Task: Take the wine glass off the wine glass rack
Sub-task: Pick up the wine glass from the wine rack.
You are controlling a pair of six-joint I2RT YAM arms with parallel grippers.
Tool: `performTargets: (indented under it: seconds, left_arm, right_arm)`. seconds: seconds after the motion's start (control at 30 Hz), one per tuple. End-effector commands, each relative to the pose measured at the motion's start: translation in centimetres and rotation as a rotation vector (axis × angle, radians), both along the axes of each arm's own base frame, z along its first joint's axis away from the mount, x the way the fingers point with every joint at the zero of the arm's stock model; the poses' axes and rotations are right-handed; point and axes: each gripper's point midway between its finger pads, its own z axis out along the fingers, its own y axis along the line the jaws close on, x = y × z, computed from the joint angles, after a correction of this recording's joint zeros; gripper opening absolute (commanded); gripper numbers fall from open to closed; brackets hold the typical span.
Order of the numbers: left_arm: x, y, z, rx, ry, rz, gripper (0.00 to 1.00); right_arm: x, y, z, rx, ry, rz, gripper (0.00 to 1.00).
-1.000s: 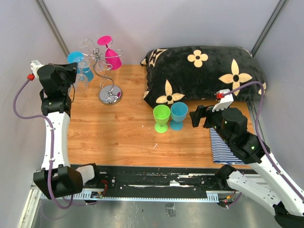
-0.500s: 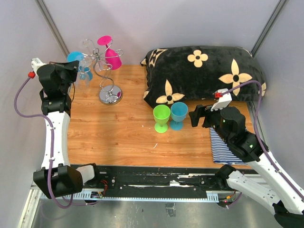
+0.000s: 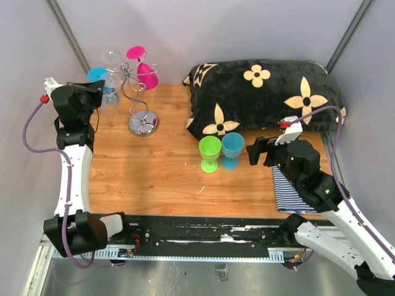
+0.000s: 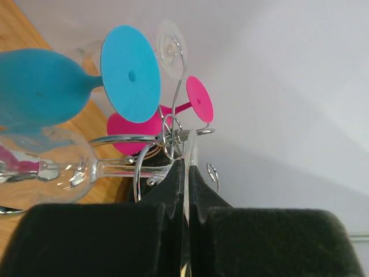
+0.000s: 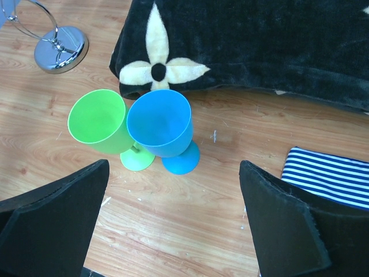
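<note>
One wine glass (image 4: 52,168) has its foot pinched in the left hand (image 4: 185,170).

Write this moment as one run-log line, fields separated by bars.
left gripper: shut on clear wine glass | glass: on wine glass rack | right gripper: open

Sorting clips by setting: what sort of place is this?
Probably a robot test booth: plain walls box in a wooden table, with staged props like the rack and pillow.

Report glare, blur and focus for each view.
Top external: even light, sharp, glare on the rack's chrome base. Left wrist: bright reflections in the clear wine glass, left fingers soft. Right wrist: green cup and blue cup sharp, right fingers dark.
</note>
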Motion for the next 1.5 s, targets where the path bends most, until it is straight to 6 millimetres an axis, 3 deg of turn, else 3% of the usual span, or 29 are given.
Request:
performTargets:
  seconds: [0.0, 0.37, 0.7, 0.93, 1.2, 1.47]
  left_arm:
    - [-0.4, 0.1, 3.2, 0.026, -0.102, 0.007, 0.00]
    - [-0.7, -1.1, 2.0, 0.037, -0.085, -0.060, 0.01]
    - [-0.5, -2.3, 1.9, 0.056, -0.083, -0.136, 0.01]
    - [-1.7, -1.1, 1.8, 0.052, -0.086, -0.045, 0.01]
    - [-1.0, -3.8, 2.8, 0.078, -0.110, -0.217, 0.01]
    - [-0.9, -3.8, 1.9, 0.039, -0.087, -0.206, 0.00]
  right_arm:
    - [0.3, -0.7, -0.3, -0.001, -0.004, -0.036, 0.96]
    - [0.3, -0.4, 0.3, 0.006, -0.006, -0.027, 0.96]
    - [0.4, -0.2, -0.4, 0.007, 0.007, -0.027, 0.96]
    - [0.3, -0.5, -0.2, 0.003, -0.001, -0.034, 0.96]
    - [0.3, -0.5, -0.3, 0.009, 0.002, -0.032, 0.96]
    - [0.1, -0.5, -0.3, 0.022, 0.001, -0.030, 0.96]
